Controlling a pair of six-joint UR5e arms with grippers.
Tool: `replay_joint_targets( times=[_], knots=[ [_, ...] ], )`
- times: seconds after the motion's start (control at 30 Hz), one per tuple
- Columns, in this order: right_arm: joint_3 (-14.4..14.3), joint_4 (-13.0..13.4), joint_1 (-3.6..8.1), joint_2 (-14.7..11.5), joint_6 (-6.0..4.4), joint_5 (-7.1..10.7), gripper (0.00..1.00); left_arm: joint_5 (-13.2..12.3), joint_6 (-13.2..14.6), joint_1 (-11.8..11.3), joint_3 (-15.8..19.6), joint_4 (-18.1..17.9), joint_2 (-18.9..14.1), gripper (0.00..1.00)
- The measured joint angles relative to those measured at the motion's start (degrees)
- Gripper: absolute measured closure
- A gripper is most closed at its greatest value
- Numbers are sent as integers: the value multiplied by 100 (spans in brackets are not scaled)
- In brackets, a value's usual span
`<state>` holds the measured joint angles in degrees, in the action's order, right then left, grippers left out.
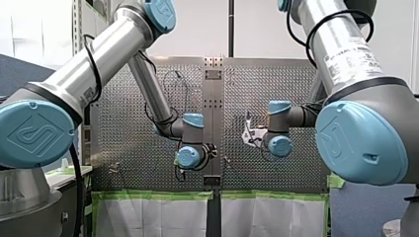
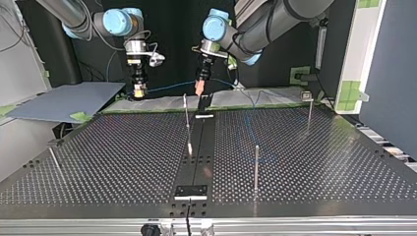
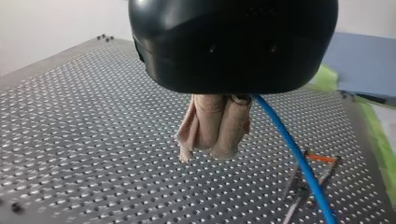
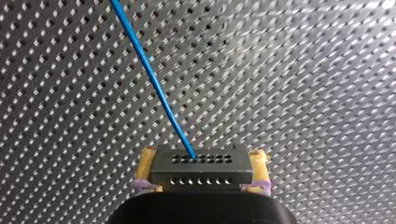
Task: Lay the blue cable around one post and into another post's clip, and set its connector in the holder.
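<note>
Presently both arms hang over the far edge of the desk (image 2: pixel 123 152), as seen from across it.

Right hand (image 2: pixel 139 89), at the top view's left: yellow pads (image 4: pixel 259 163) are clamped on either side of the metal connector (image 4: pixel 201 167). The blue cable (image 4: pixel 148 70) leaves the connector's face and runs away over the perforations.

Left hand (image 2: pixel 200 88), at that view's right: beige pads (image 3: pixel 212 126) are pressed together with the cable emerging beside them. As far as I can judge, it is clenched on the cable partway along.

Between the hands the cable is held clear of the desk, its long axis lying side to side along the back edge. Past the left hand the slack trails toward the view's right.

A thin post (image 2: pixel 187 118) stands just in front of the left hand, toward the camera. A second post (image 2: pixel 256 167) is further forward, well apart.

Judgement: the left hand is nearer the posts, so it should lead the wrap, and the span must swing forward, crosswise to its present line. Nothing is routed yet.
</note>
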<state>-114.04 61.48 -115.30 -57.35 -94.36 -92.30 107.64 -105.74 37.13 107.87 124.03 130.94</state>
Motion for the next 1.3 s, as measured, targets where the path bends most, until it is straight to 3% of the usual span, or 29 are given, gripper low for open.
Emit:
replay_joint_targets(
  times=[0.37, 0.7, 1.07, 1.3],
  knots=[
    [243, 200, 225, 614, 33, 64, 100, 82, 333, 32, -230, -534, 540, 100],
    [639, 159, 292, 1091, 88, 239, 100, 281, 590, 21, -685, -768, 1025, 100],
    [1196, -290, 374, 1653, 175, 263, 100, 529, 730, -37, -1151, -806, 1544, 100],
    [1553, -504, 483, 2010, 245, 265, 100, 753, 920, -135, -1234, -709, 1618, 100]
  ],
)
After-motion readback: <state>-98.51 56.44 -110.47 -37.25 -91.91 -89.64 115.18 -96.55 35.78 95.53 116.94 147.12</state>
